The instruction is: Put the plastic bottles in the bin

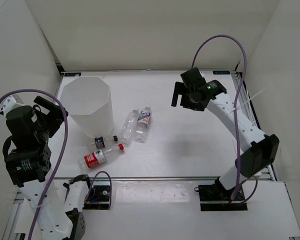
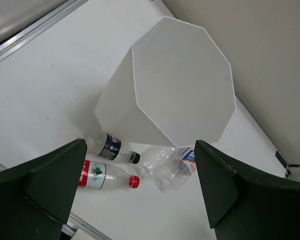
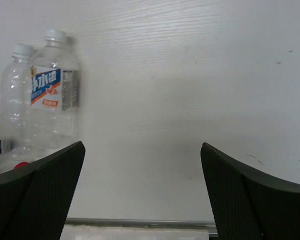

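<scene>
White translucent bin upright on bench; four plastic bottles lying beside its base, outside it. Fingers spread wide, gripping nothing: left tool, right tool.

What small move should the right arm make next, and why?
Probably lower the right gripper leftward toward the blue-and-white-labelled bottle: the gripper is open and empty, that bottle lies nearest to it, and the bin holds nothing yet.

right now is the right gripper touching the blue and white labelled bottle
Apart. The top external view shows a stretch of table between the right gripper and the blue and white labelled bottle.
</scene>
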{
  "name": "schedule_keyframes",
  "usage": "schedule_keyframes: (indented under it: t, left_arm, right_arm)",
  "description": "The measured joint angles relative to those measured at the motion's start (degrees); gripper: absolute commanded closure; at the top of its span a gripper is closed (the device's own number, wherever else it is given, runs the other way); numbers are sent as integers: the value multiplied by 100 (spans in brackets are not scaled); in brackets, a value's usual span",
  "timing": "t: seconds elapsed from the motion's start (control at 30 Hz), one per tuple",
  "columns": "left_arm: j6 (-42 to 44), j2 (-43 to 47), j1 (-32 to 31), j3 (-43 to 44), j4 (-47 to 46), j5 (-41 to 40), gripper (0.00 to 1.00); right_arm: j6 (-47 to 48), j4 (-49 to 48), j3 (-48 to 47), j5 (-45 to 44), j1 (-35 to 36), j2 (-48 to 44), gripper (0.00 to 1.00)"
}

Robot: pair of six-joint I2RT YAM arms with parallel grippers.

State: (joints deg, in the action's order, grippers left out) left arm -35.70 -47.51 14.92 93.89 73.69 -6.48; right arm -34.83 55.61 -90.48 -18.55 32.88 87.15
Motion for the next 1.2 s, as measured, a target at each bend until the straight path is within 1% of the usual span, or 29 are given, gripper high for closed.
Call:
schedule_keyframes:
  t: [0.1,0.17,0.27,0.37,0.47,0.67,0.83,1.03,1.2]
  left_arm:
    - [-79,2,0,-42,2,44,0]
    - [-122,11,0,-44,0,90,0]
    - [-162,39,0,-98,0,111,0]
    - [-181,122,0,-210,-4,92,0]
    - [-225,334,0,-424,-15,-13,0]
    - [-299,758,0,-684,-22,-24,0]
    - [-306,564,0,-632,90,42,0]
    - [-236,334,0,-597,173,39,0]
    - [-197,396,0,-573,286,2,0]
  right_arm:
    - [227,-28,-339,730,-157,553,0]
    - [282,-24,-348,1143,-269,850,0]
    - [380,-201,-37,1856,-354,1209,0]
    - [398,-474,481,2455,-378,1235,0]
    - [400,-623,529,2881,-396,1386,0]
    - [387,-1132,236,3335,-400,2240,0]
    - [289,-1434,11,3703,-400,2909,0]
    - [-94,-1915,-111,4214,-358,3150,0]
    - [-400,-2159,-686,4452,-184,3554,0]
